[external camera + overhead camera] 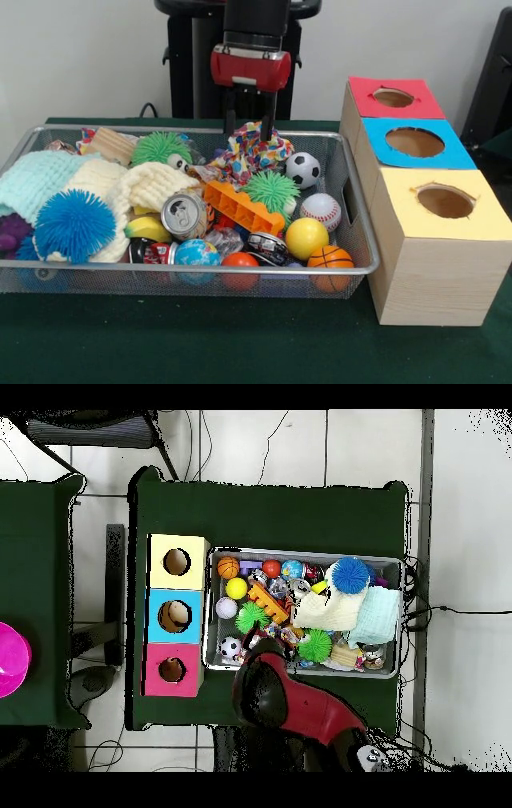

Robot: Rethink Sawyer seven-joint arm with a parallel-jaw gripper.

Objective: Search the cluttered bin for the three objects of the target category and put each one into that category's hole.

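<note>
Red hand (249, 126), fingers apart, empty, above patterned cloth (254, 152)

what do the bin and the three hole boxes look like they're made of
The bin looks like silver wire mesh with a shiny metal rim; you can see through its walls. The boxes look like pale bare wood, grain showing on the sides, with matte red, blue and yellow tops, possibly painted or card.

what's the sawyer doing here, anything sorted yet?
Nothing visibly sorted. The gripper hangs open over the far side of the bin, just above a multicoloured crinkly item, holding nothing. The bin is packed with balls, spiky toys, cloths and a can. The hole in the red-topped box looks empty from the front.
</note>
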